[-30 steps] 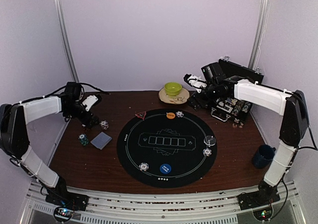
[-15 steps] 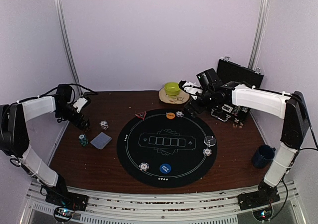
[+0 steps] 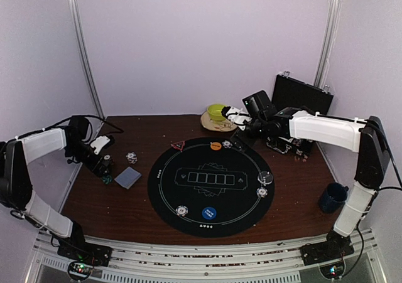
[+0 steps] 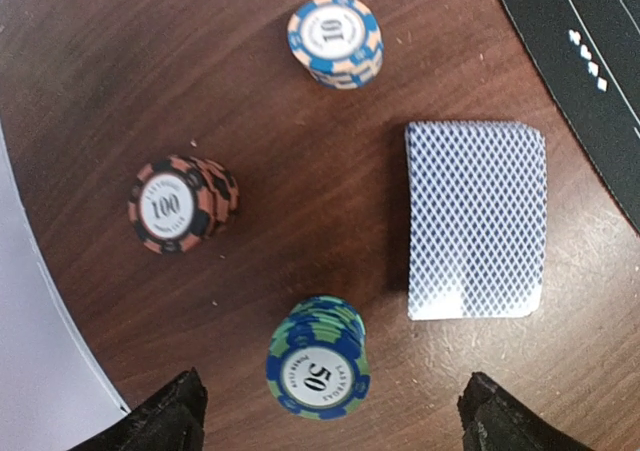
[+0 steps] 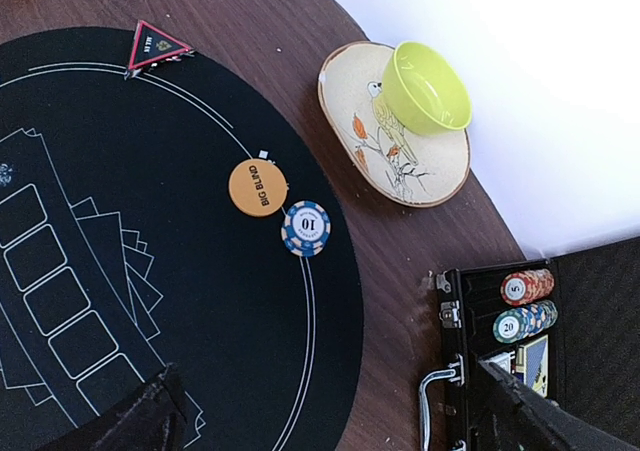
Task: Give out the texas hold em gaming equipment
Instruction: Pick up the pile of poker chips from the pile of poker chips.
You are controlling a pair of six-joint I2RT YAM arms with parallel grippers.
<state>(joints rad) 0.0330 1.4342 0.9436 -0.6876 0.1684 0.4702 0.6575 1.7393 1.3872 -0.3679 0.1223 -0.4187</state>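
Looking down from above: a round black mat (image 3: 207, 186) lies mid-worktop (image 3: 295, 201). Along its rim sit a red triangle marker (image 3: 178, 146), an orange disc (image 3: 215, 146), a clear disc (image 3: 265, 177) and a blue disc (image 3: 209, 213). The card deck (image 3: 127, 177) lies off the mat, to the left. The left claw (image 3: 104, 165) hangs low just beside the deck. The right claw (image 3: 233, 116) hovers near the green bowl (image 3: 218, 112), in front of the open case (image 3: 301, 95). A mug (image 3: 333, 196) stands far right.

Left wrist: claw fingers (image 4: 165, 421) stand wide apart, gripping nothing. The 50 stack (image 4: 318, 356) sits between them. The 100 stack (image 4: 183, 204) and the 10 stack (image 4: 335, 41) lie farther out. The deck is face down at the right, touching no stack.

Right wrist: claw fingers (image 5: 130, 421) are wide apart and empty. The orange disc lies just beside a blue chip (image 5: 306, 228) on the mat. The bowl sits on its plate (image 5: 400, 166) beside the mat.
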